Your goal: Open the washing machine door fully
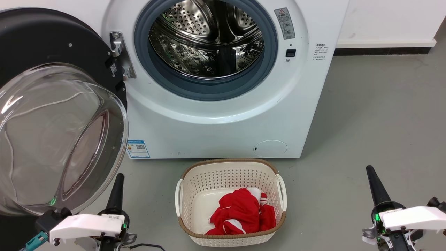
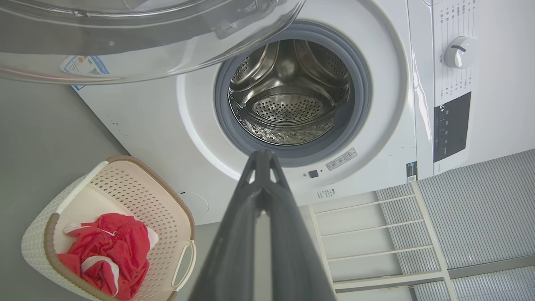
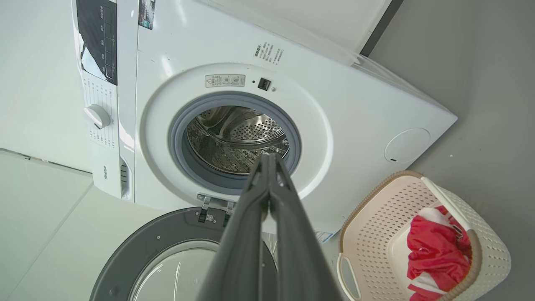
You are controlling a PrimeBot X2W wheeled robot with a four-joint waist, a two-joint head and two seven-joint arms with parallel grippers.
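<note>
The washing machine door stands wide open at the left of the washing machine. It is probably stiff and heavy, with slippery glass, so better push the black rim. The left hand and right hand are closed and empty.

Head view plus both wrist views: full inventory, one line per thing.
washing machine: 1, white, centre back
washing machine door: 1, glossy black with clear glass bowl, swung open at the left
drum: 1, perforated steel, inside the opening
rubber ring: 1, grey-blue, around the drum
energy sticker: 1, blue, low left on the machine front
round cap: 1, white, low right on the machine front
dial: 1, white, control panel
basket: 1, cream, on the grey floor before the machine
garment: 1 bundle, red and white, in the basket
left tool: 1, dark, shut, lower left by the door's bowl
right tool: 1, dark, shut, lower right
</note>
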